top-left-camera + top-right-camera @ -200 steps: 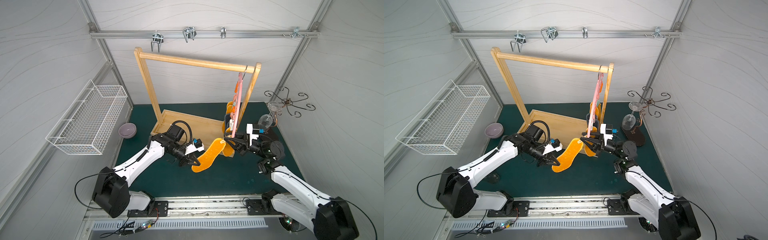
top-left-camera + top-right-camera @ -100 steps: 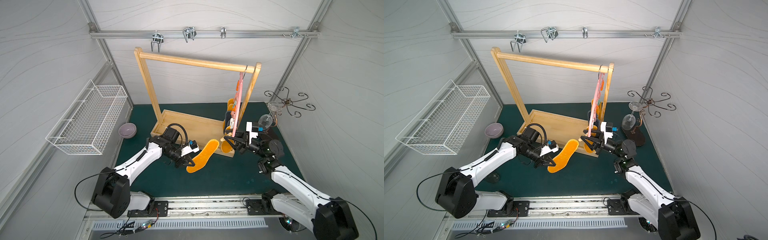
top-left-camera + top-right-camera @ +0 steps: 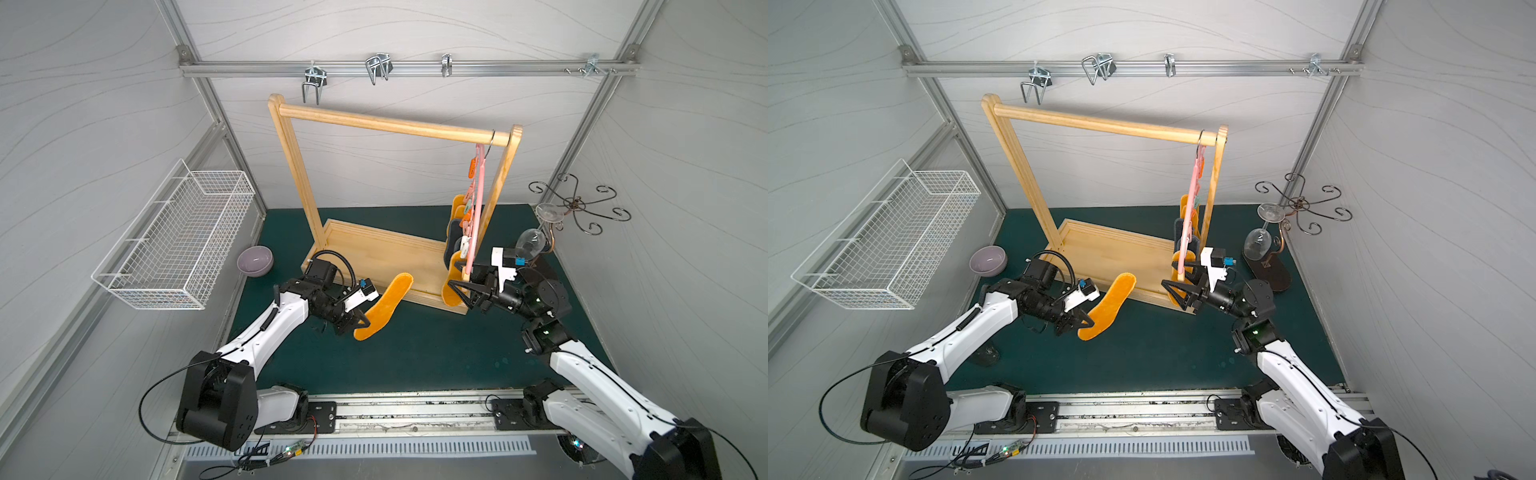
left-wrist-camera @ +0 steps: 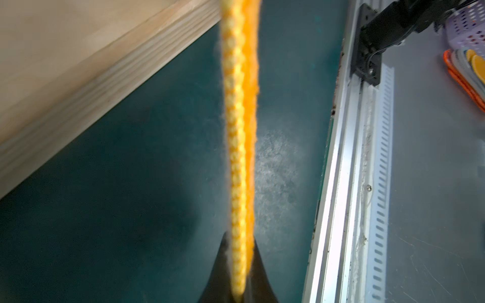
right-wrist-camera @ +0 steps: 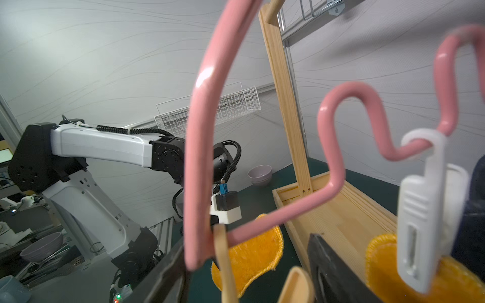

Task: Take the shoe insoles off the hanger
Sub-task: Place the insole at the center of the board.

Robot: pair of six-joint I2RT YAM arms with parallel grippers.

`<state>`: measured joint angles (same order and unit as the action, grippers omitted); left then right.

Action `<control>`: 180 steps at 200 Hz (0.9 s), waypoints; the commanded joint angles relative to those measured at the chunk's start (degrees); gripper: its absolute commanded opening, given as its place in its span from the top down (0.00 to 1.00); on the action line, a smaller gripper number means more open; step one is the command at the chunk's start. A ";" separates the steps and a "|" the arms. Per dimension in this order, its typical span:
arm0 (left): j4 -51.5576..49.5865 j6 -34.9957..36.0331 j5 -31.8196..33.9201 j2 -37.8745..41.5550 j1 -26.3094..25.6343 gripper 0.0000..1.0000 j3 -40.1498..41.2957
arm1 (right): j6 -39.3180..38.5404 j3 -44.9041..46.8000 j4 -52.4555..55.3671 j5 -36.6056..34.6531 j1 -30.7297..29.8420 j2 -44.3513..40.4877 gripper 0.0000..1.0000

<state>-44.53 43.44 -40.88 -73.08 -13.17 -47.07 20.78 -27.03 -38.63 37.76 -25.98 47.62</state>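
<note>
My left gripper (image 3: 360,323) (image 3: 1084,323) is shut on the heel end of an orange-yellow shoe insole (image 3: 384,303) (image 3: 1108,305), held tilted above the green mat in front of the rack's base. In the left wrist view that insole (image 4: 240,147) is edge-on between the fingers (image 4: 262,278). The pink hanger (image 3: 478,195) (image 3: 1192,199) (image 5: 199,126) hangs from the rack's right end with orange and dark grey insoles (image 3: 454,232) clipped on. My right gripper (image 3: 460,291) (image 3: 1174,291) (image 5: 246,272) is open, its jaws either side of the hanger's lower corner. A white clip (image 5: 422,223) holds an orange insole (image 5: 388,272).
The wooden rack (image 3: 386,124) stands on a tray base (image 3: 374,249) mid-table. A purple bowl (image 3: 254,260) and a white wire basket (image 3: 178,237) are at the left. A wine glass (image 3: 530,243) hangs on a metal stand (image 3: 575,205) at the right. The arm rail (image 3: 395,409) runs along the front.
My left gripper has carried the orange insole leftward, away from the hanger. My right gripper's jaws have spread apart at the hanger's lower end.
</note>
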 commanded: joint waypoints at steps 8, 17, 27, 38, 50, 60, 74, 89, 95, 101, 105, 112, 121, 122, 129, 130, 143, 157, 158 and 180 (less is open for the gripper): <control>0.13 1.96 4.22 1.08 4.78 1.00 0.47 | -7.78 0.18 10.87 -3.88 -2.04 -4.77 0.28; -0.40 2.58 5.62 0.93 5.78 1.00 0.40 | -9.76 -0.09 13.13 -4.70 -2.68 -5.78 0.27; -0.96 3.52 7.89 0.68 6.29 1.00 0.54 | -11.42 -0.13 14.96 -6.01 -3.42 -6.65 0.27; -1.67 4.82 9.95 0.88 6.83 1.00 1.07 | -12.29 -0.04 15.68 -6.81 -3.90 -7.09 0.27; -2.25 6.46 11.87 1.07 7.56 1.00 2.24 | -12.64 -0.22 16.41 -6.76 -3.98 -7.29 0.27; -2.72 7.81 14.05 1.14 7.83 1.00 3.10 | -12.86 -0.23 16.70 -6.68 -4.08 -7.45 0.27; -3.70 9.63 17.11 1.26 8.13 1.00 4.15 | -13.04 -0.04 16.41 -6.99 -4.13 -7.28 0.26; -4.47 10.87 19.37 1.31 9.13 1.00 5.24 | -13.10 -0.17 16.43 -6.82 -4.17 -6.93 0.26; -4.81 11.34 19.65 1.34 9.66 1.00 5.69 | -13.11 -0.38 16.77 -6.63 -4.17 -6.92 0.26; -5.16 11.64 19.83 1.47 10.28 1.00 6.17 | -13.21 -0.56 17.15 -6.40 -4.16 -6.92 0.26; -5.42 11.73 19.87 1.55 10.58 1.00 6.34 | -13.27 -0.57 17.38 -6.33 -4.16 -6.93 0.26; -5.98 11.91 19.89 1.64 11.35 1.00 6.59 | -13.29 -0.51 17.36 -6.38 -4.17 -7.01 0.25; -6.59 11.93 19.87 1.89 12.41 1.00 6.89 | -13.40 -0.40 17.18 -6.59 -4.24 -7.16 0.25; -6.65 11.93 19.87 1.89 12.58 1.00 6.94 | -13.40 -0.40 17.14 -6.62 -4.25 -7.08 0.25; -7.02 12.06 19.89 2.10 13.31 1.00 7.35 | -13.39 -0.40 17.15 -6.72 -4.26 -7.01 0.25; -7.04 12.13 19.97 2.12 13.42 1.00 7.39 | -13.44 -0.40 17.21 -6.72 -4.26 -7.01 0.25; -7.24 12.69 20.19 2.54 14.49 1.00 8.12 | -13.52 -0.56 17.74 -6.73 -4.26 -7.01 0.25; -7.81 12.65 20.20 2.53 15.39 1.00 8.38 | -13.46 -0.40 17.70 -6.93 -4.25 -7.03 0.25; -7.87 12.60 20.17 2.52 15.47 1.00 8.30 | -13.47 -0.40 17.71 -6.96 -4.25 -7.02 0.25; -9.79 11.81 18.17 2.35 16.42 1.00 7.37 | -13.20 -0.65 18.35 -7.60 -4.25 -6.84 0.25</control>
<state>-50.57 53.01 -21.76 -71.13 2.17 -39.03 7.92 -27.03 -21.30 31.29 -29.89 40.86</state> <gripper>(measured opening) 0.076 0.752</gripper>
